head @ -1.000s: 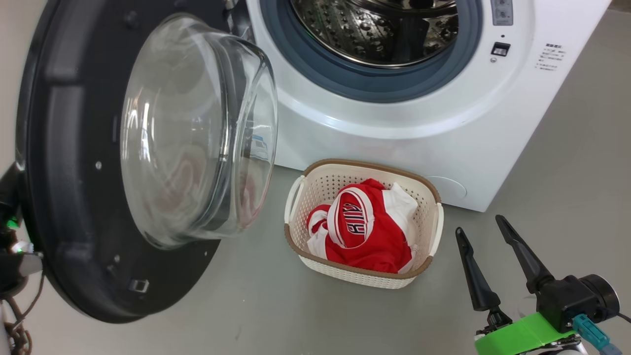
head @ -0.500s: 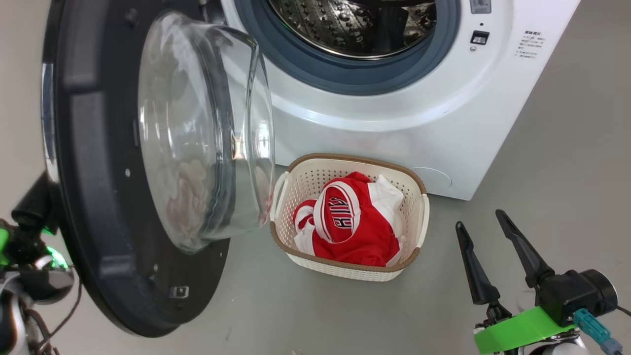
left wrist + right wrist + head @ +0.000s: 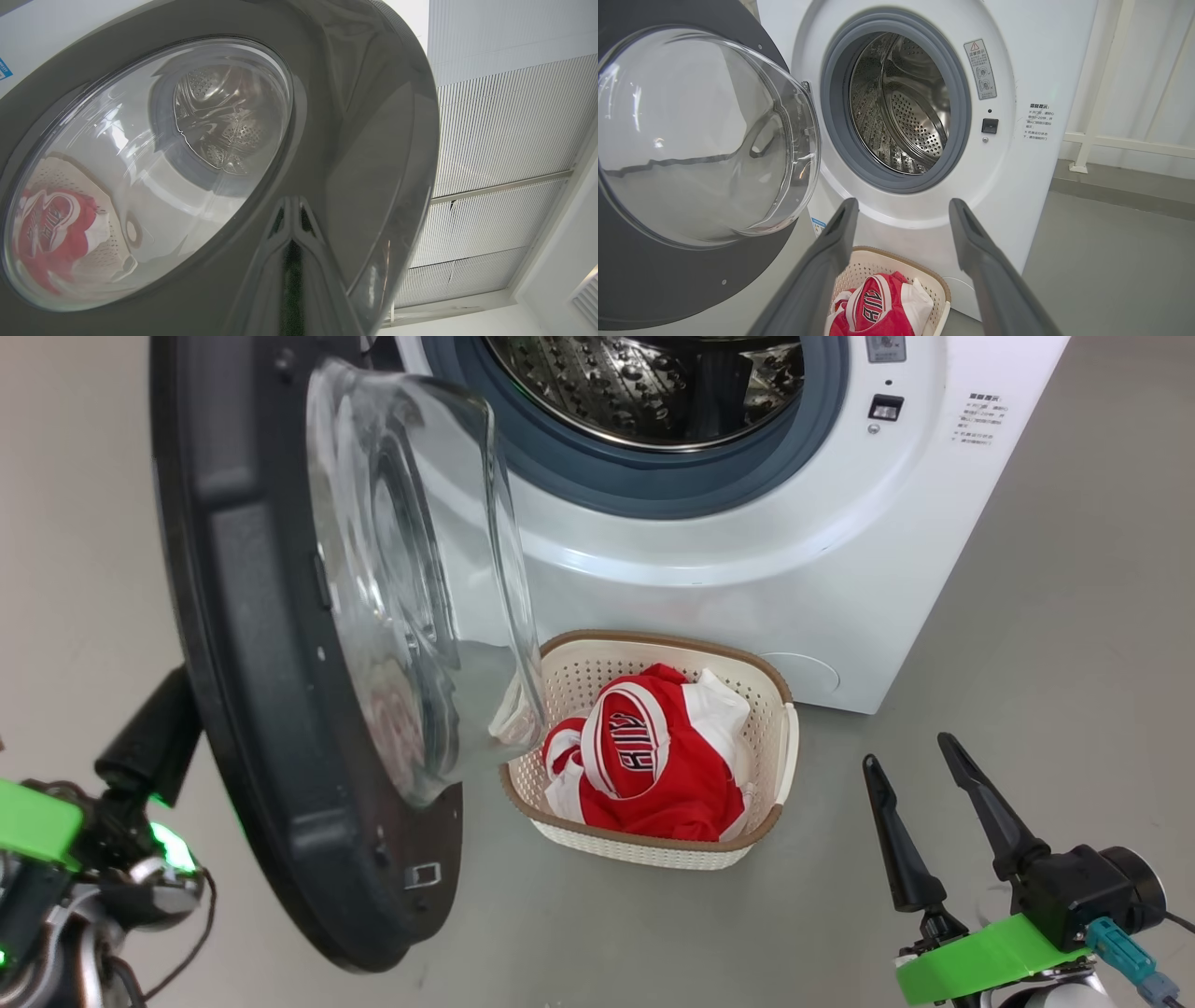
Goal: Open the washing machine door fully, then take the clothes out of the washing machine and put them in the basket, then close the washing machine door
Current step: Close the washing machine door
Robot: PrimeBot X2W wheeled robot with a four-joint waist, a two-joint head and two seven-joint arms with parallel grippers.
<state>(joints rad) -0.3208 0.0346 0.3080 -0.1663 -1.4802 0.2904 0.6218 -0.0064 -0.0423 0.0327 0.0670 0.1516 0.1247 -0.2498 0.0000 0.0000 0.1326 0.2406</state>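
Note:
The washing machine door point(image 3: 252, 644), black with a bulging glass bowl point(image 3: 420, 569), stands about half open at the left. My left gripper point(image 3: 290, 233) is shut, its tips against the door's glossy outer face point(image 3: 364, 140); one dark finger point(image 3: 154, 737) shows behind the door's edge. The washing machine point(image 3: 747, 579) has a steel drum point(image 3: 644, 383) with no fabric showing in it. Red and white clothes point(image 3: 653, 765) lie in the basket point(image 3: 777, 747) on the floor before the machine. My right gripper point(image 3: 906, 751) hovers open to the basket's right, holding nothing.
The door's glass bowl overhangs the basket's left rim point(image 3: 523, 775). Grey floor point(image 3: 1074, 616) lies to the right of the machine. In the right wrist view a white railing point(image 3: 1125, 140) stands behind the machine point(image 3: 1017, 186), and the basket point(image 3: 896, 259) sits below the open gripper point(image 3: 902, 203).
The door has swung towards the machine's opening, and my left gripper has followed behind it. The head camera has shifted as well. My right gripper stays as it was.

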